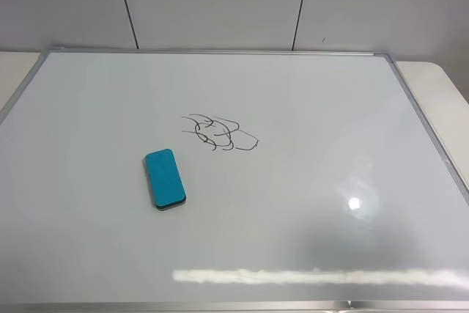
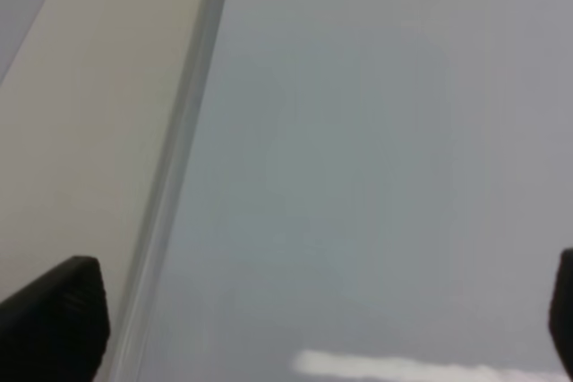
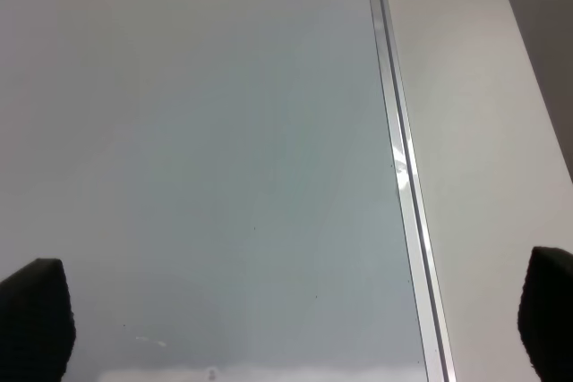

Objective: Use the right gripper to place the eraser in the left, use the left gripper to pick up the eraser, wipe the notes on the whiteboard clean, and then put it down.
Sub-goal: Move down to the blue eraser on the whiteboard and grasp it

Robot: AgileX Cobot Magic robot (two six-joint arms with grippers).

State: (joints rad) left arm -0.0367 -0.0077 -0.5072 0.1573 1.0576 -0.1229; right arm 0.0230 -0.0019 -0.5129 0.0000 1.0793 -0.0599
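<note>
1. The left hand [image 2: 309, 328] is spread wide. Its two black fingertips [image 2: 54, 319] sit at opposite edges of the left wrist view, and board and frame show between them.
2. Under the left hand are the pale whiteboard [image 1: 308, 203] and its silver frame [image 2: 170, 194]. One fingertip is just outside the frame line, and the beige surface [image 2: 89, 114] lies beyond the frame.
3. The right hand [image 3: 289, 319] is also spread wide, with a dark fingertip [image 3: 34, 319] at each lower corner of the right wrist view.
4. Between the right fingertips lie bare board and the board's opposite frame edge, with the surface outside it.
5. The eraser [image 1: 164, 178] lies flat on the whiteboard, left of the middle in the high view. Its blue face is up and a dark layer shows beneath. Its long side runs roughly away from the camera, slightly tilted.
6. The notes [image 1: 218, 133] are a black looping scribble near the board's centre. They lie up and to the right of the eraser, near it but not touching.
7. A bright round glare spot [image 1: 355, 203] and a long white reflection strip [image 1: 315, 276] show on the board's near right part.
8. Behind the board rises a light panelled wall [image 1: 220, 5].
</note>
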